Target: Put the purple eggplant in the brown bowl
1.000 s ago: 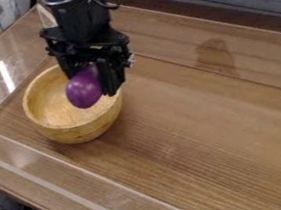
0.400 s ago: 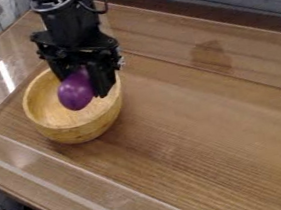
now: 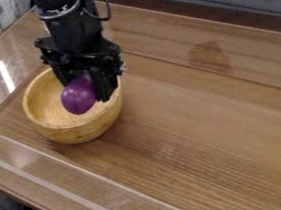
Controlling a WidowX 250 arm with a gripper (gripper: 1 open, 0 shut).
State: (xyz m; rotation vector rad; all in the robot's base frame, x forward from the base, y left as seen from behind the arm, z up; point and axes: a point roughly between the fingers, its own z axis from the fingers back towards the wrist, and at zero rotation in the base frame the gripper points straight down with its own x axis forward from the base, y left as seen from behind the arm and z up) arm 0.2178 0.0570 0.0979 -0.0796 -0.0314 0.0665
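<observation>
Wood grain shows across the brown bowl (image 3: 55, 126), which sits directly under the gripper (image 3: 84, 88) with its thick rim curving out to the left and toward the camera. Inside the hollow, apart from what the gripper carries, only bare wood is visible. The purple eggplant (image 3: 78, 95) hangs clamped between the two black fingers (image 3: 104, 78), which point straight down and grip it from either side. It sits low between the fingertips, over the right part of the bowl's hollow, at about the level of the rim. Whether its underside touches the wood below cannot be told from this angle. Its long axis looks roughly upright, in line with the fingers, with the plump rounded end lowest; the stem end seems to be hidden up between the fingers, though the small picture makes that uncertain. Beneath bowl and gripper spreads the wooden table (image 3: 203, 137), glossy and glare-streaked behind the arm.
</observation>
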